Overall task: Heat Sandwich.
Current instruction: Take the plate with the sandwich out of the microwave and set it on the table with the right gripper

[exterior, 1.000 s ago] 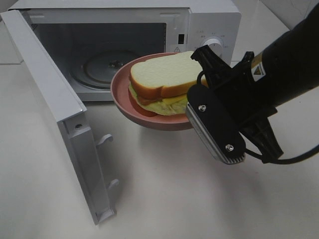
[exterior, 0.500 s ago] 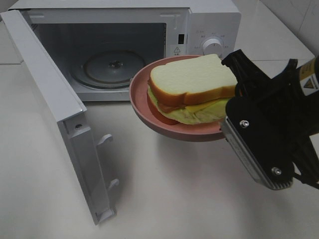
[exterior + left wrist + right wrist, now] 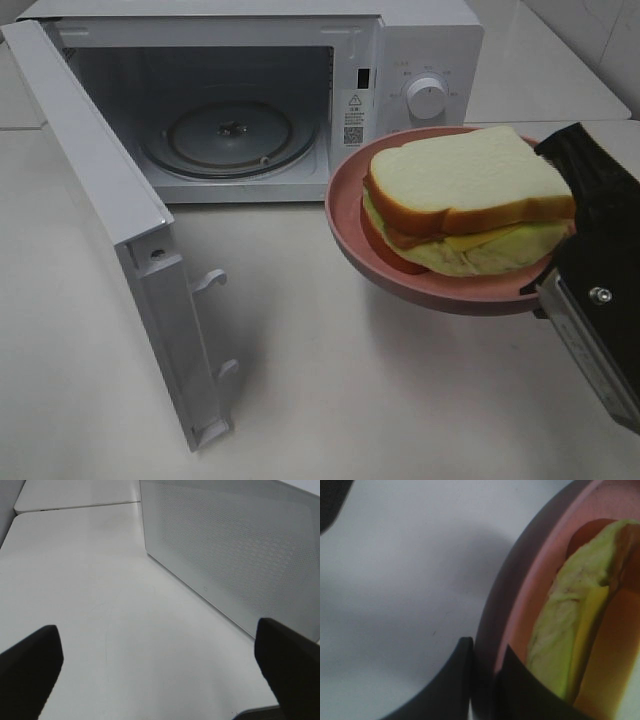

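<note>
Pink plate (image 3: 352,248) pinched by right pincer (image 3: 484,672), sandwich (image 3: 465,195) aboard

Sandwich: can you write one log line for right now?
right gripper: shut on pink plate rim | sandwich: on plate, outside microwave | door: open | left gripper: open

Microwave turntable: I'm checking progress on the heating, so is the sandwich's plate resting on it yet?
No. The glass turntable lies bare inside the open microwave, while the pink plate with the sandwich hangs outside, clamped by the right gripper.
</note>
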Controlling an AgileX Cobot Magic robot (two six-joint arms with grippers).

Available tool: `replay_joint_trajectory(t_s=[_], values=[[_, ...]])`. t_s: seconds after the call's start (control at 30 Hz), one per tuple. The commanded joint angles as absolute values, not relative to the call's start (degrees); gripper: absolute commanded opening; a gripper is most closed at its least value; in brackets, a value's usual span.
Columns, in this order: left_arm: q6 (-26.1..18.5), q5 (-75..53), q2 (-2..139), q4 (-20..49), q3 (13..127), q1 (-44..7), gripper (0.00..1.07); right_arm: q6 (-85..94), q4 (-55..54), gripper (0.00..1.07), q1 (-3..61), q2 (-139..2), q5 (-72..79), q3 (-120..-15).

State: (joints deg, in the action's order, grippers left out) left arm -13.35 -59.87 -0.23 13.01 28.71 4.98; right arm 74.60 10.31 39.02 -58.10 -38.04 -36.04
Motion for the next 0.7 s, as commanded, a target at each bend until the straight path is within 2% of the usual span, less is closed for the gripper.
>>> replay_joint_trajectory(t_s=[0.03, 0.7], values=[[-13.1, -59.5, -1.8, 13.1, 28.6, 5.0, 1.01, 70.8, 12.9, 0.0, 38.8, -55.7, -38.8, -36.0], [-13.1, -59.5, -1.8, 13.1, 28.6, 5.0, 1.01, 37.9, 28.3, 0.0, 38.8, -54.7, -49.0, -36.0]])
